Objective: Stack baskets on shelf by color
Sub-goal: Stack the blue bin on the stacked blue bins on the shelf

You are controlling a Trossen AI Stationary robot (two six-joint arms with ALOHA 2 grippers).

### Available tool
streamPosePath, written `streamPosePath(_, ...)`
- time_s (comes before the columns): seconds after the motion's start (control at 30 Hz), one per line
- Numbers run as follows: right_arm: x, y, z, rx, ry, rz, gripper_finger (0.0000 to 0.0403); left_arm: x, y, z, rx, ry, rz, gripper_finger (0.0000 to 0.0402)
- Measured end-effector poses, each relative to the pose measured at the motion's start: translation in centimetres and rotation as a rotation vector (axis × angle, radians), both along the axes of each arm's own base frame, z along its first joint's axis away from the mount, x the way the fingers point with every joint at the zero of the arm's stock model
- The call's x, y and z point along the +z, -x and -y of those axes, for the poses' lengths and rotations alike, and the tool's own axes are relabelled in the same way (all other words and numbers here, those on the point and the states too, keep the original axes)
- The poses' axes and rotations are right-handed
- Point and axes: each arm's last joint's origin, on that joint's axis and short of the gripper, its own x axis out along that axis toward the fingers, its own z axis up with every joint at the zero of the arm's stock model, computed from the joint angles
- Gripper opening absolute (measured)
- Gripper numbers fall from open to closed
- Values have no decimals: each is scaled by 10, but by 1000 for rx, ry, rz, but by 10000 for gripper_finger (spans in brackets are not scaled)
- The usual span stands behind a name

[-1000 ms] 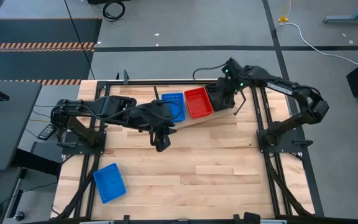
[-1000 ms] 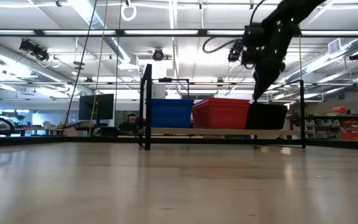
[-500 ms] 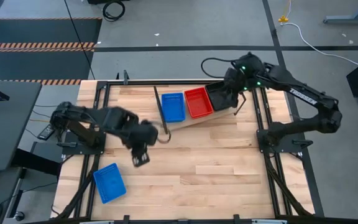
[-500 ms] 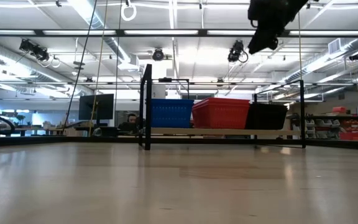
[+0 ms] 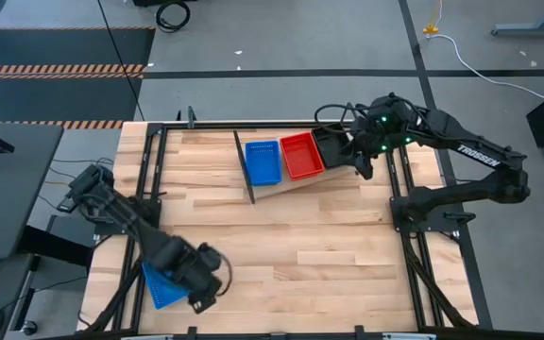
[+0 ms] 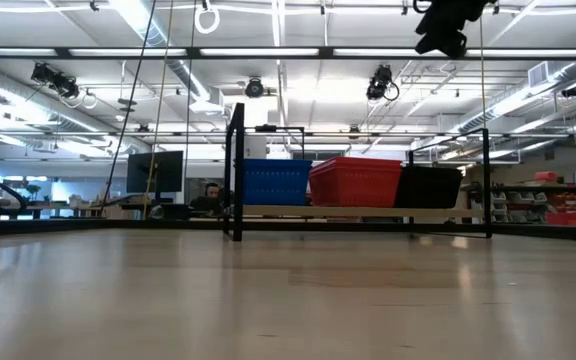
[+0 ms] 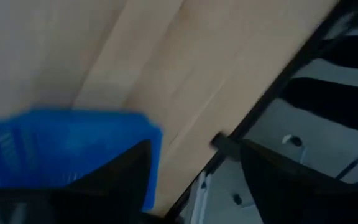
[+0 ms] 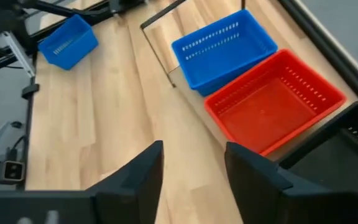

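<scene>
On the slanted shelf (image 5: 274, 189) at the far middle, a blue basket (image 5: 263, 162), a red basket (image 5: 301, 155) and a black basket (image 5: 330, 147) sit side by side on its plank. The low view shows the same row: blue basket (image 6: 276, 182), red basket (image 6: 356, 181), black basket (image 6: 430, 186). A second blue basket (image 5: 160, 285) lies flat on the table at the near left. My left gripper (image 7: 191, 186) hovers open just past that blue basket (image 7: 67, 146). My right gripper (image 8: 191, 174) hangs open, high beside the black basket (image 8: 356, 140).
Black frame rails (image 5: 149, 189) run along the table's left and right sides, and the right arm's base (image 5: 423, 210) stands at the right. Bare wood spans the table's middle and near right. My left arm covers part of the loose blue basket in the high view.
My left gripper has swung from the shelf's front toward the table's near left edge, ending over the loose blue basket. My right gripper has risen from the black basket and drawn toward the right edge. The black basket stays on the shelf.
</scene>
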Motion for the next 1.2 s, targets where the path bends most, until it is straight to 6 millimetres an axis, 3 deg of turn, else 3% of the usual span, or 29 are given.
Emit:
streamPosePath(0.2,-5,4,-8,-4,-31,-81,229,-31,34,24,9,27,-170,265)
streamPosePath(0.37,-7,6,-10,-29,-64,-116,248,-48,48,42,-28,105,-152,266)
streamPosePath(0.63,-7,6,-9,-83,-85,-120,246,-85,75,39,-39,9,-245,256)
streamPosePath(0.77,-7,6,-9,-122,-96,-124,245,-99,76,46,-81,83,-159,255)
streamPosePath(0.9,-8,6,-8,-156,-99,-128,245,-115,84,40,-45,34,-148,250)
streamPosePath(1.03,-8,6,-8,-157,-92,-130,245,-125,83,28,-27,-17,-155,189)
streamPosePath(1.2,-8,6,-8,-156,-91,-130,245,-118,64,20,-31,-27,-90,30)
